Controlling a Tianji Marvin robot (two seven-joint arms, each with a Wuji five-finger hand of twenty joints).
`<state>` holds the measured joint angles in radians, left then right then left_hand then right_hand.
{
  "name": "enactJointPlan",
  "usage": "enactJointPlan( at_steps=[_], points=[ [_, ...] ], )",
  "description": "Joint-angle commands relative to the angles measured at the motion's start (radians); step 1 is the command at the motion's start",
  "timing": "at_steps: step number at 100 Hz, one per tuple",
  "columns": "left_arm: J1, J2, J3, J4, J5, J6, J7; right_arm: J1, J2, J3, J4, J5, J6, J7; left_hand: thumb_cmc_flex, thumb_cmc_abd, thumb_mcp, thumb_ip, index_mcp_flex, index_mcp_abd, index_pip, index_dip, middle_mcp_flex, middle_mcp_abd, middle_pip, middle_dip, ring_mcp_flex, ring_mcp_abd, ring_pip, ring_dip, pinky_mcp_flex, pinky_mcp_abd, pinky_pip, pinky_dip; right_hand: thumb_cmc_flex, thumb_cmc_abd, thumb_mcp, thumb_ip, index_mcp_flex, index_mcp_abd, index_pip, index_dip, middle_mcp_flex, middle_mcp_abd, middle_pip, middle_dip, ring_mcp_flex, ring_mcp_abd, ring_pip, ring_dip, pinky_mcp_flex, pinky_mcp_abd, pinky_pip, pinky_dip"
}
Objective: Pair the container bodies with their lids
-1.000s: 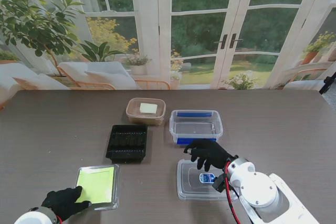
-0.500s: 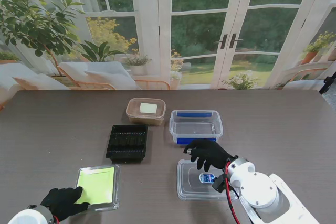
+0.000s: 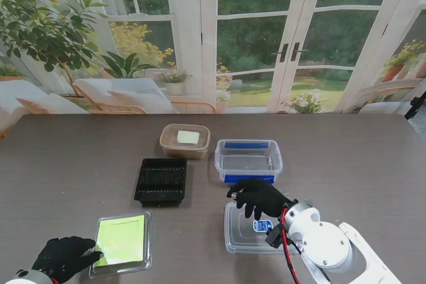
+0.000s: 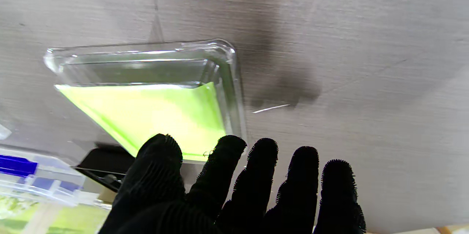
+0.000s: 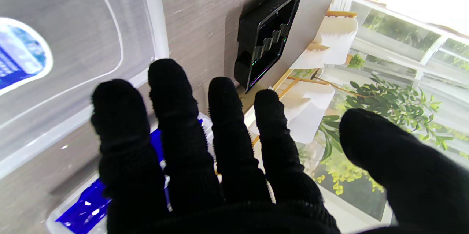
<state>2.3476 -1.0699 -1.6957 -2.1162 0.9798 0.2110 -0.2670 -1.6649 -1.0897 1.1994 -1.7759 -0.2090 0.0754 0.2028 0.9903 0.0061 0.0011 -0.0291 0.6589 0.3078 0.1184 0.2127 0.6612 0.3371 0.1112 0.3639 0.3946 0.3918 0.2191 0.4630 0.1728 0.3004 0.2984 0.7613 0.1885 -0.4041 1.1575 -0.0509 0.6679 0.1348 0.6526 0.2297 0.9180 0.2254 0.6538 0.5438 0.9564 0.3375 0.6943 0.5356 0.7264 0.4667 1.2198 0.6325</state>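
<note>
The left hand (image 3: 63, 258) sits at the table's (image 3: 66, 164) near edge, fingers spread, holding the clear lid (image 3: 122, 243) by its left edge (green sheet inside). The right hand (image 3: 256, 197), fingers apart, hovers over the flat lid (image 3: 243, 234) near the clear box (image 3: 248, 159) — blue clips.

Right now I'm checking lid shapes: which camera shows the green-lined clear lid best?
The stand view: it shows nearly the whole green-lined lid, tilted up, its left edge partly covered by the left robot hand. The left wrist view shows it close but foreshortened, partly behind fingers. The right wrist view doesn't show it.
</note>
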Motion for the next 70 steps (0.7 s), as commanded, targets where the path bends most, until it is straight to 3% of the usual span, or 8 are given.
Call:
enactJointPlan(
  at_steps=[1,22,37,40,52,53,70],
  points=[
    [-0.010,-0.005,0.012,0.017,0.002,0.013,-0.008,-0.007,-0.002,-0.011,-0.028,-0.005,-0.001,0.019,0.001,0.030,-0.011,0.025,0.009,0.023,-0.008,0.006,0.023,0.030,0.009,0.027,0.019,0.026,0.031,0.032,0.005,0.033,0.032,0.052,0.015,0.017,-0.080,-0.023,-0.020,-0.012,-0.004,-0.007,0.007,0.016,-0.003,-0.009,0.014,0.006,0.007,-0.002,-0.319,0.009,-0.007,-0.005],
    [-0.095,0.008,0.052,0.084,0.011,0.030,-0.058,-0.006,0.002,-0.030,-0.048,-0.017,0.000,0.027,-0.007,0.035,-0.012,0.025,0.002,0.024,-0.010,0.006,0.021,0.034,0.007,0.039,0.014,0.029,0.043,0.044,0.000,0.031,0.047,0.072,0.013,0.017,-0.079,-0.022,-0.018,-0.012,-0.001,-0.006,0.008,0.012,-0.002,-0.009,0.018,0.004,0.008,-0.002,-0.316,0.008,-0.006,-0.005],
    [-0.151,0.015,0.065,0.130,0.023,0.015,-0.083,-0.006,0.004,-0.033,-0.043,-0.014,0.001,0.035,-0.004,0.036,-0.012,0.026,-0.004,0.021,-0.012,0.006,0.013,0.032,0.002,0.043,-0.002,0.022,0.029,0.033,-0.055,0.016,0.129,0.081,0.015,0.018,-0.079,-0.022,-0.017,-0.010,-0.002,-0.006,0.009,0.013,-0.002,-0.009,0.015,0.004,0.006,-0.002,-0.317,0.010,-0.006,-0.006],
    [-0.160,0.016,0.066,0.138,0.022,0.007,-0.087,-0.006,0.004,-0.033,-0.041,-0.014,0.001,0.037,-0.002,0.036,-0.012,0.026,-0.005,0.023,-0.012,0.006,0.011,0.031,0.002,0.042,-0.007,0.020,0.026,0.027,-0.082,0.013,0.191,0.018,0.015,0.017,-0.079,-0.022,-0.015,-0.009,-0.002,-0.006,0.008,0.014,-0.002,-0.009,0.016,0.008,0.007,-0.002,-0.317,0.010,-0.006,-0.006],
    [-0.189,0.022,0.066,0.164,0.014,-0.041,-0.104,-0.007,0.005,-0.032,-0.036,-0.011,0.004,0.042,0.003,0.036,-0.010,0.027,-0.004,0.015,-0.011,0.006,0.006,0.022,0.000,0.041,-0.019,0.002,0.007,0.016,-0.134,-0.001,0.228,-0.016,0.016,0.018,-0.079,-0.023,-0.014,-0.008,-0.003,-0.006,0.008,0.015,-0.003,-0.009,0.015,0.009,0.006,-0.002,-0.318,0.010,-0.007,-0.007],
    [-0.190,0.022,0.065,0.166,0.014,-0.047,-0.107,-0.007,0.005,-0.032,-0.036,-0.011,0.004,0.042,0.004,0.037,-0.010,0.026,-0.003,0.014,-0.011,0.006,0.005,0.020,0.000,0.040,-0.021,0.000,0.000,0.010,-0.138,-0.002,0.226,-0.039,0.016,0.017,-0.080,-0.023,-0.014,-0.008,-0.003,-0.006,0.008,0.015,-0.003,-0.009,0.014,0.007,0.006,-0.002,-0.318,0.010,-0.007,-0.007],
    [-0.201,0.035,0.052,0.169,0.030,-0.111,-0.195,-0.009,0.006,-0.030,-0.038,-0.011,0.003,0.047,0.004,0.040,-0.011,0.027,0.003,0.005,-0.006,0.008,-0.002,-0.005,-0.002,0.036,-0.040,-0.027,-0.027,-0.010,-0.160,-0.014,0.211,-0.104,0.015,0.017,-0.080,-0.023,-0.013,-0.008,-0.003,-0.006,0.009,0.015,-0.002,-0.009,0.016,0.007,0.007,-0.002,-0.318,0.010,-0.007,-0.007]
  ],
)
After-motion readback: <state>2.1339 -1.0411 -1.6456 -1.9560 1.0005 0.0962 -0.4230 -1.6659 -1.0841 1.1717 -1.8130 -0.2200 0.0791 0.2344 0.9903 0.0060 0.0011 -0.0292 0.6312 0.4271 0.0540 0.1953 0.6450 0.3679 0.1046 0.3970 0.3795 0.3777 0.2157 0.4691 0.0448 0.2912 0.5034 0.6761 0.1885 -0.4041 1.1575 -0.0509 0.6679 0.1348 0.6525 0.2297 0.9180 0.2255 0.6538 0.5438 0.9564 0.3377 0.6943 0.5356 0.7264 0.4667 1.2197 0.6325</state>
